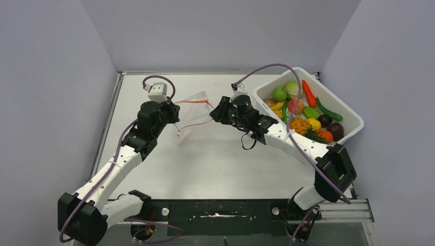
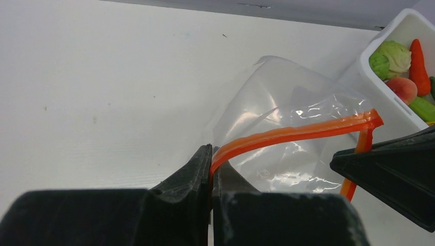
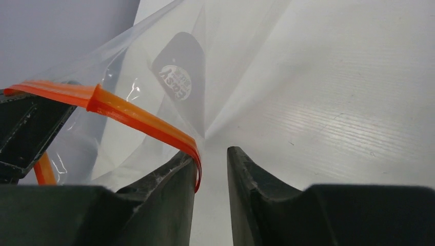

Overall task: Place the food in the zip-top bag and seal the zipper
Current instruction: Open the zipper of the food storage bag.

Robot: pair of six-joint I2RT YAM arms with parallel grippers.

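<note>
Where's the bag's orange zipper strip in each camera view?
Top external: the zipper lies upper centre, left of the white tub.
Left wrist: it arcs from lower centre toward the right.
Right wrist: it slopes from left edge to lower centre.
Shared landmark: the zip-top bag, its clear film.

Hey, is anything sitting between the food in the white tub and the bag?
No loose thing lies on the table between them. Only the right arm sits between the tub of food and the bag, whose zipper the left gripper pinches.
</note>
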